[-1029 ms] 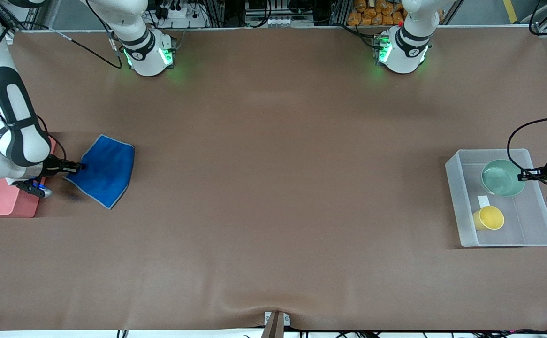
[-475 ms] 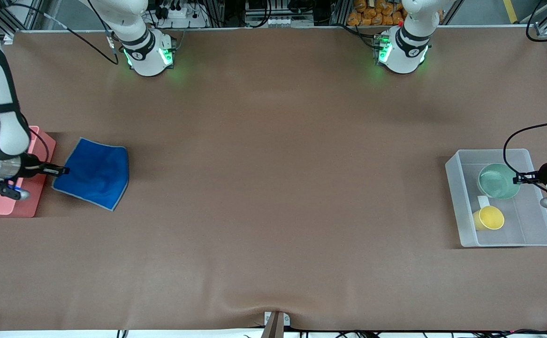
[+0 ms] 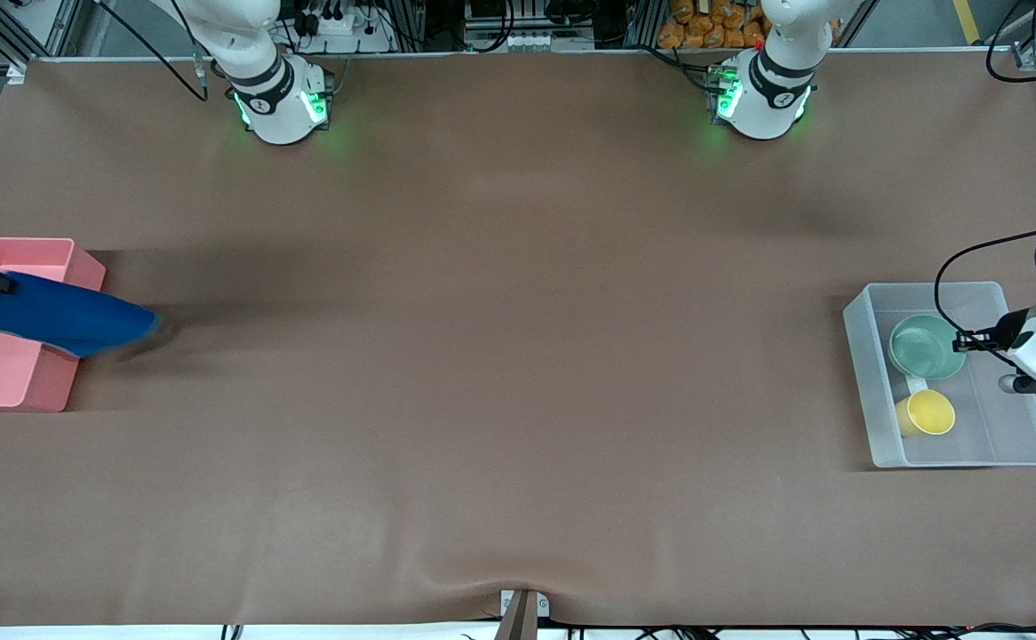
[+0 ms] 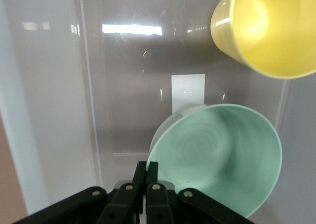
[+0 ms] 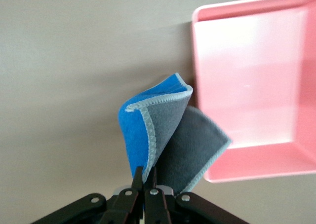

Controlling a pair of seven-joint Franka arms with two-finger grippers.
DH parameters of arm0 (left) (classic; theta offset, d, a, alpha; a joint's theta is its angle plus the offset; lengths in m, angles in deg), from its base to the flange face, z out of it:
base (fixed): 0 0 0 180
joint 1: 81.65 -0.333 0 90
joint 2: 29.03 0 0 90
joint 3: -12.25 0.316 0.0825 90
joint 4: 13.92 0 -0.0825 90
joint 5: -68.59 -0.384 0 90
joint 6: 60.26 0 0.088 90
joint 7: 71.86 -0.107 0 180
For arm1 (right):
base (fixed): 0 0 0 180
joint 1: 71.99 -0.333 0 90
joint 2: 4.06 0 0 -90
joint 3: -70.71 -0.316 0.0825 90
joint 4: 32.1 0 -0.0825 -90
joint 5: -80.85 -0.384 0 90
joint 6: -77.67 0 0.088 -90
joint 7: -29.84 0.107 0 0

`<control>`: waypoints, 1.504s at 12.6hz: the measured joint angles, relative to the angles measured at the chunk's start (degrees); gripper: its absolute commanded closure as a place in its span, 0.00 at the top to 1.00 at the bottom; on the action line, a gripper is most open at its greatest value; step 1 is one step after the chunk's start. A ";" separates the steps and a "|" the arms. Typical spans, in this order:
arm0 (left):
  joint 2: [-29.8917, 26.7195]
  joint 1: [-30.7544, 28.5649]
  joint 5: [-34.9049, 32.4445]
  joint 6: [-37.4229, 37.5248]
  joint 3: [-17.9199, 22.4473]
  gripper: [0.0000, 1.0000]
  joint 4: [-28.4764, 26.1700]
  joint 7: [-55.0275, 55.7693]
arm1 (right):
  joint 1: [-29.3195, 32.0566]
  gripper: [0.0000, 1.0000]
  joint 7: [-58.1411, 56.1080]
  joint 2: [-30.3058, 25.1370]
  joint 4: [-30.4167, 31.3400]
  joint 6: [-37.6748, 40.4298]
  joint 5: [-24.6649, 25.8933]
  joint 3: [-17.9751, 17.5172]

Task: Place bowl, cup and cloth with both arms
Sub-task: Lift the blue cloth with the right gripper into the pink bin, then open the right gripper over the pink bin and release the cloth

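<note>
A pale mint-green bowl [image 3: 925, 347] sits tilted in the clear bin [image 3: 864, 373], and my left gripper [image 3: 960, 343] is shut on its rim. In the left wrist view the gripper [image 4: 146, 170] pinches the bowl [image 4: 217, 155] at its edge, with the yellow cup [image 4: 266, 31] close by. The cup [image 3: 927, 412] stands upright in the same bin, nearer the front camera than the bowl. My right gripper [image 3: 4, 284] is shut on a corner of the blue cloth [image 3: 65, 324], which hangs over the pink tray's [image 3: 3, 382] edge. The right wrist view shows the gripper [image 5: 146, 174], the folded cloth [image 5: 158, 135] and the tray [image 5: 247, 76].
A white label [image 4: 187, 92] is stuck to the bin's floor between bowl and cup. The bin stands at the left arm's end of the brown table, the pink tray at the right arm's end. Both arm bases [image 3: 282, 102] glow green along the back edge.
My right gripper has lifted the cloth off the table and carried it over the pink tray's edge. My left gripper has shifted the bowl across the bin, toward the table's middle.
</note>
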 measured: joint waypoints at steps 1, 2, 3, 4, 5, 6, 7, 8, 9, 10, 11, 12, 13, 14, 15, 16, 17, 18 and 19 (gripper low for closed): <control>0.26 0.00 0.00 -0.48 0.00 0.10 -0.32 -0.23 | 1.93 0.00 -3.50 -0.27 -2.82 1.85 1.52 0.17; 0.69 0.00 0.00 -1.18 0.00 0.24 -0.48 -0.70 | 4.13 0.00 -7.16 -0.29 -4.72 2.46 2.46 0.31; 1.09 0.00 0.00 -1.56 -0.01 0.33 -0.50 -1.33 | 6.50 0.00 -11.12 -0.25 -6.00 2.46 2.96 0.40; 1.29 0.00 0.00 -1.80 -0.01 0.37 -0.51 -2.06 | 8.93 0.00 -15.12 -0.16 -7.07 2.39 3.15 0.46; 1.30 0.00 0.00 -1.90 -0.01 0.42 -0.49 -2.78 | 11.14 0.22 -18.36 -0.05 -7.76 2.18 3.18 0.52; 1.30 0.02 0.00 -1.98 -0.02 0.48 -0.38 -3.39 | 12.92 0.99 -20.52 0.14 -8.05 1.87 3.18 0.53; 1.29 0.09 0.00 -2.01 -0.06 0.53 -0.12 -3.92 | 13.80 1.00 -21.39 0.39 -8.05 1.63 3.18 0.53; 1.26 0.18 0.00 -2.01 -0.16 0.55 0.36 -4.02 | 13.89 1.00 -21.47 0.77 -8.05 1.59 3.17 0.42; 1.18 0.28 0.00 -1.97 -0.26 0.55 0.96 -4.16 | 13.60 1.00 -21.47 1.16 -8.05 1.50 3.17 0.01; 1.05 0.41 0.00 -1.73 -0.37 0.55 1.65 -4.32 | 12.87 1.00 -21.46 1.50 -8.08 1.35 3.17 -0.40; 0.85 0.62 0.00 -1.12 -0.51 0.55 2.43 -4.59 | 11.63 1.00 -21.36 1.65 -8.14 1.21 3.16 -0.65; 0.56 0.99 0.00 -0.21 -0.59 0.58 3.26 -4.83 | 9.91 1.00 -20.45 1.65 -8.31 1.17 3.14 -0.83; 0.17 1.33 0.00 1.17 -0.62 0.64 4.19 -4.91 | 7.69 1.00 -18.03 1.63 -8.64 1.20 3.09 -0.99; -0.28 1.55 -0.01 2.93 -0.67 0.78 5.22 -5.08 | 5.09 1.00 -14.37 1.57 -8.97 1.58 3.06 -1.17; -0.70 1.70 -0.01 4.62 -0.71 1.00 6.26 -5.35 | 2.45 1.00 -10.48 1.44 -9.35 2.57 3.03 -1.37; -1.02 1.87 -0.01 5.94 -0.75 1.00 7.25 -5.68 | -0.42 1.00 -6.09 1.12 -9.66 3.82 3.00 -1.55; -1.59 2.40 -0.01 6.94 -0.78 1.00 8.27 -5.91 | -5.67 1.00 1.62 0.11 -9.88 5.44 2.92 -1.71; -1.98 2.83 0.00 7.09 -0.81 1.00 8.50 -5.91 | -8.26 1.00 5.44 -0.61 -9.92 6.26 2.37 -1.81; -2.41 3.47 0.00 7.09 -0.87 1.00 8.68 -5.89 | -11.05 1.00 9.68 -1.47 -9.96 7.18 1.49 -1.82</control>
